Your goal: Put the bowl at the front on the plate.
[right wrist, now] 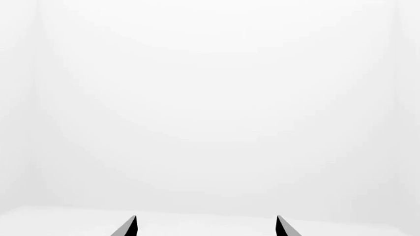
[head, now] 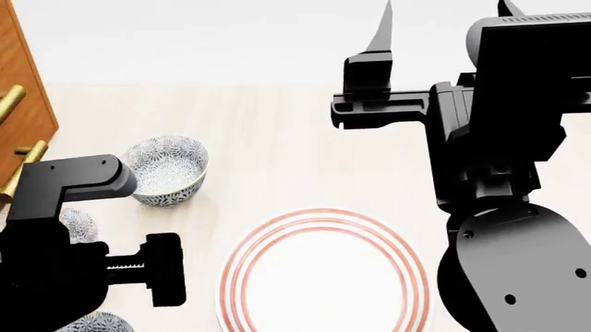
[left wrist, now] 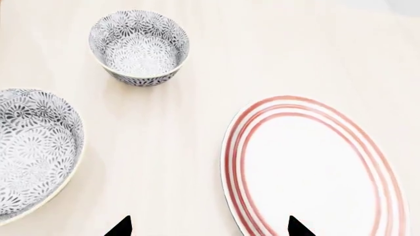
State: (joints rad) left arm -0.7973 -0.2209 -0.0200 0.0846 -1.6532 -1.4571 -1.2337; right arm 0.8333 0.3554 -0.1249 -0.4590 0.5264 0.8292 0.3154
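Observation:
Three patterned grey-blue bowls stand left of the plate [head: 323, 277]. The bowl at the front [head: 97, 322] peeks out at the head view's bottom edge, mostly hidden by my left arm. A second bowl [head: 79, 225] [left wrist: 36, 152] lies half hidden behind the arm, and a third [head: 166, 169] [left wrist: 139, 48] stands farther off. The white, red-ringed plate [left wrist: 315, 167] is bare. My left gripper [left wrist: 210, 229] is open and holds nothing, low over the table between the second bowl and the plate's rim. Open too, my right gripper [head: 446, 17] [right wrist: 206, 226] is raised high and faces blank white.
A wooden cabinet [head: 19, 104] with brass handles [head: 28, 159] stands at the far left, close to the bowls. The pale wooden table [head: 277, 138] runs on beyond the plate. My right arm's bulk [head: 499, 207] hangs to the right of the plate.

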